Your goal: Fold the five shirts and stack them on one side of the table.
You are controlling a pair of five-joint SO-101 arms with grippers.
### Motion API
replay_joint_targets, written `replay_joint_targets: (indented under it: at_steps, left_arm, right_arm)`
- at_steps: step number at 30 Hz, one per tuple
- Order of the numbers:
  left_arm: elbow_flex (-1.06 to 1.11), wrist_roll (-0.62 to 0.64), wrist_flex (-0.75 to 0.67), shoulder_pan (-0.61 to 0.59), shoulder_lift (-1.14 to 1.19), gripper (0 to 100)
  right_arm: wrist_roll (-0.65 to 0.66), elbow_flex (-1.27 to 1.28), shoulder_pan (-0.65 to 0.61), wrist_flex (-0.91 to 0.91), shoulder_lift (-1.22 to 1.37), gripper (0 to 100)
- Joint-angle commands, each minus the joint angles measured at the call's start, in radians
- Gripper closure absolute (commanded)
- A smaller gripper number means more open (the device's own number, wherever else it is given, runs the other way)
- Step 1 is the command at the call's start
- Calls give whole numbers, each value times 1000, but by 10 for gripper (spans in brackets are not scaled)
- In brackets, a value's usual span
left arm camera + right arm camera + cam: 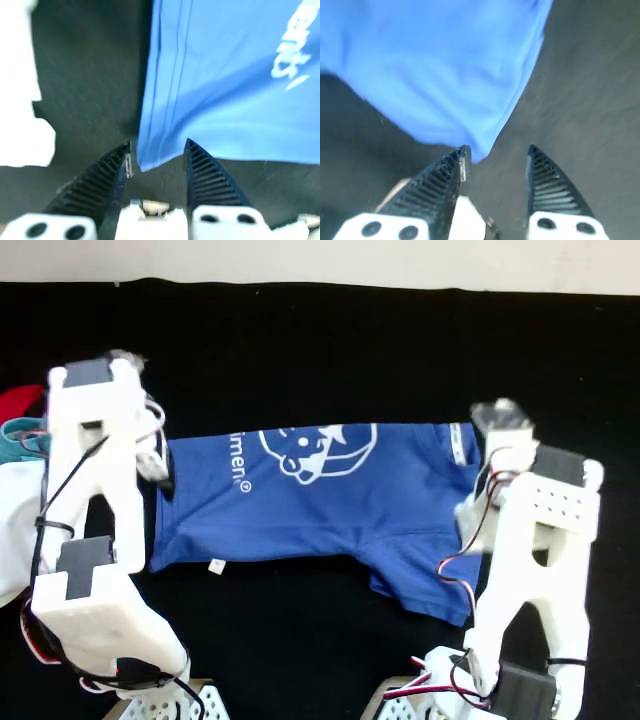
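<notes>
A blue shirt with a white print lies spread sideways on the black table, one sleeve sticking out toward the front. My left gripper is open over the shirt's left end, and a corner of the blue cloth lies between its fingertips. The left arm stands over that end in the high view. My right gripper is open at the shirt's right end, with a blue corner just beside one fingertip. The right arm stands there.
A pile of other clothes lies at the table's left edge: red, teal and white. The white cloth also appears beside my left gripper. Black table stretches behind and in front of the shirt.
</notes>
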Motion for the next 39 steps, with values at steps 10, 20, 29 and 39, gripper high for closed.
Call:
replay_joint_targets:
  at_steps: [10,20,29,39]
  left_arm:
    - [-71,83,-209,139,156,991]
    - [-504,110,-275,88,625,991]
    - [-1076,107,-97,41,946,991]
    - [-1475,115,180,45,1018,991]
  right_arm:
    - [-55,-137,-202,-378,203,992]
    - [-81,-374,-168,-661,711,992]
    - [-78,-909,-97,-545,1168,992]
    - [-81,-1442,-93,-96,1244,992]
